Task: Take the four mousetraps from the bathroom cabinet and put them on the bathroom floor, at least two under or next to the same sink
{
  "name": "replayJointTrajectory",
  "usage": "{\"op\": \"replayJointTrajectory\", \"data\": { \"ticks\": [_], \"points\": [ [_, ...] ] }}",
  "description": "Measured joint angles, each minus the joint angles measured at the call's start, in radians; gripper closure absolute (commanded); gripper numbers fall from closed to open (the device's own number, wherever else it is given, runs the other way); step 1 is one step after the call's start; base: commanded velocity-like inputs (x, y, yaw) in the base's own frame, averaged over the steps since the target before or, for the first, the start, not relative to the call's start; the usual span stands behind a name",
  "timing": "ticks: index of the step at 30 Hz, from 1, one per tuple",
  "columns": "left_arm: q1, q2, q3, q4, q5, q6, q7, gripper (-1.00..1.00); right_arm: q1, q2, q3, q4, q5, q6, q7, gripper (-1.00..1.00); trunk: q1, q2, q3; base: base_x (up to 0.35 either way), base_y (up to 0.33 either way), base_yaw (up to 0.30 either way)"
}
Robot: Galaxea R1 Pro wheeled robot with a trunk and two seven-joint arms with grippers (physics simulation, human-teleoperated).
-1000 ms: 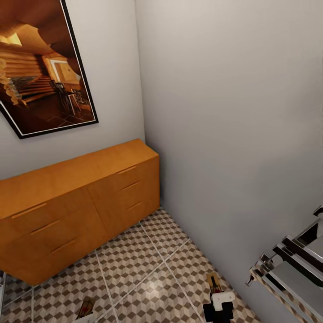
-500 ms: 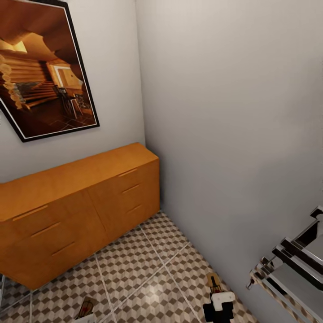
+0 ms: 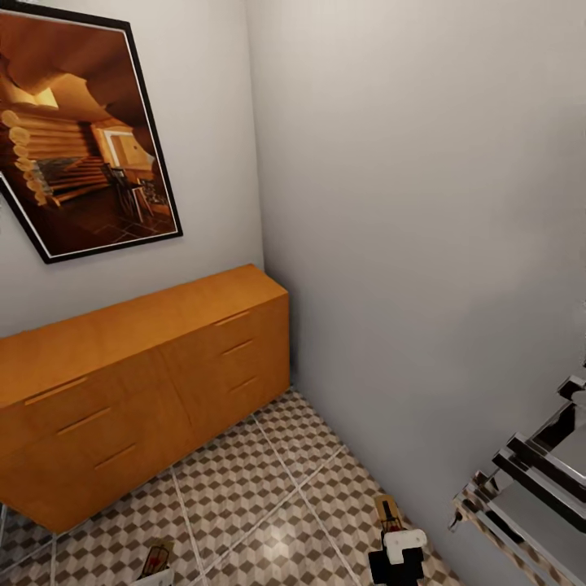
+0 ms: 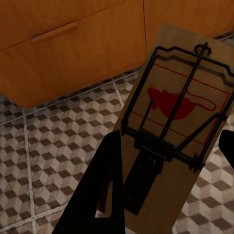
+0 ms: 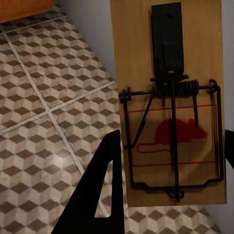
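Pincers both clenched on mousetraps: left pincer (image 4: 165, 195) grips one mousetrap (image 4: 178, 117), right pincer (image 5: 168, 195) grips another mousetrap (image 5: 170, 97). Both hang low over tiled floor (image 3: 244, 488), cabinet (image 3: 138, 391) near. Best bet imo: carry level, lower flat onto tiles beside sink before letting go.

Orange-brown cabinet (image 3: 146, 382), cube-patterned floor (image 3: 244, 496)
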Motion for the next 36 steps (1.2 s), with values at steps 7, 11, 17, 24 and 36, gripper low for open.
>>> {"op": "replayJointTrajectory", "data": {
  "ticks": [7, 11, 17, 24, 36],
  "points": [
    [0.000, 0.000, 0.000, 0.000, 0.000, 0.000, 0.000, 1.00, 0.000, 0.000, 0.000, 0.000, 0.000, 0.000, 0.000, 1.00, 0.000, 0.000, 0.011, 0.000, 0.000, 0.000],
    [0.000, 0.000, 0.000, 0.000, 0.000, 0.000, 0.000, 1.00, 0.000, 0.000, 0.000, 0.000, 0.000, 0.000, 0.000, 1.00, 0.000, 0.000, 0.018, 0.000, 0.000, 0.000],
    [0.000, 0.000, 0.000, 0.000, 0.000, 0.000, 0.000, 1.00, 0.000, 0.000, 0.000, 0.000, 0.000, 0.000, 0.000, 1.00, 0.000, 0.000, 0.028, 0.000, 0.000, 0.000],
    [0.000, 0.000, 0.000, 0.000, 0.000, 0.000, 0.000, 1.00, 0.000, 0.000, 0.000, 0.000, 0.000, 0.000, 0.000, 1.00, 0.000, 0.000, 0.039, 0.000, 0.000, 0.000],
    [0.000, 0.000, 0.000, 0.000, 0.000, 0.000, 0.000, 1.00, 0.000, 0.001, 0.000, 0.000, 0.000, 0.000, 0.000, 1.00, 0.000, 0.000, 0.058, 0.000, 0.000, 0.000]
  ]
}}
